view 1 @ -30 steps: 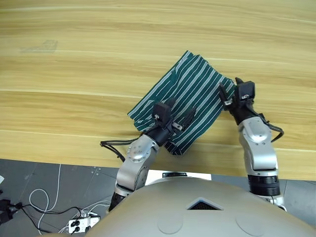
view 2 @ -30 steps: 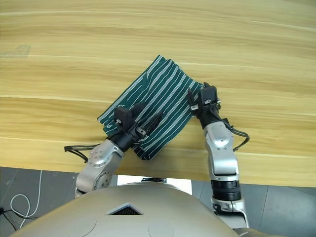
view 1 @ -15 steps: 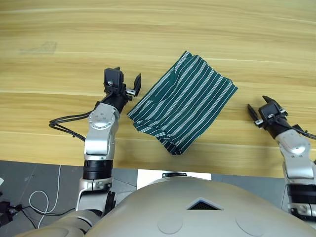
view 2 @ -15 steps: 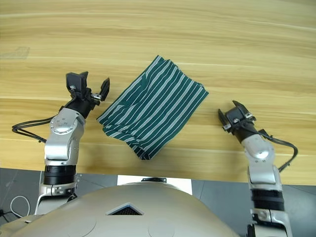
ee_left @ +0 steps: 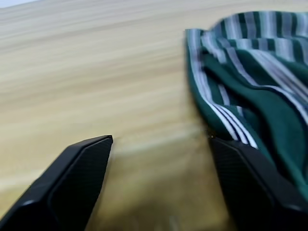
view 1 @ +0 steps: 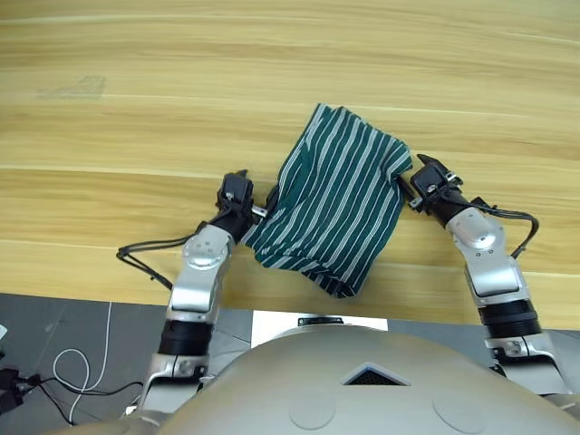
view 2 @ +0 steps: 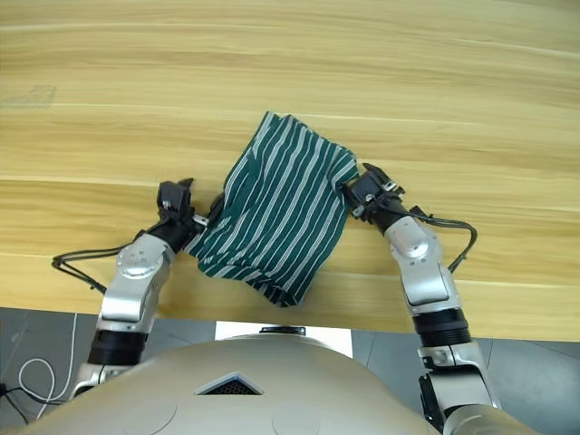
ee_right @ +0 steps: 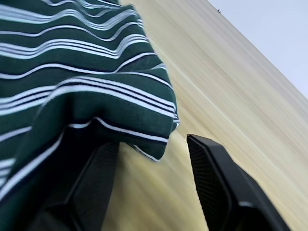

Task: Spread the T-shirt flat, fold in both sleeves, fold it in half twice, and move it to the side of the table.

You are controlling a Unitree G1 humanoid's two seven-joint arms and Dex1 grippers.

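The folded green-striped T-shirt lies on the wooden table near its front edge, set at a slant, its layers bunched and not quite flat. The left gripper sits low at the shirt's left edge, its fingers spread wide over bare wood, with one finger right beside the hem and nothing held. The right gripper is at the shirt's right corner, about half open, with the cloth draping over one finger but not clamped.

The T-shirt lies on the table between both claws — left claw at its left edge, right claw at its right corner.
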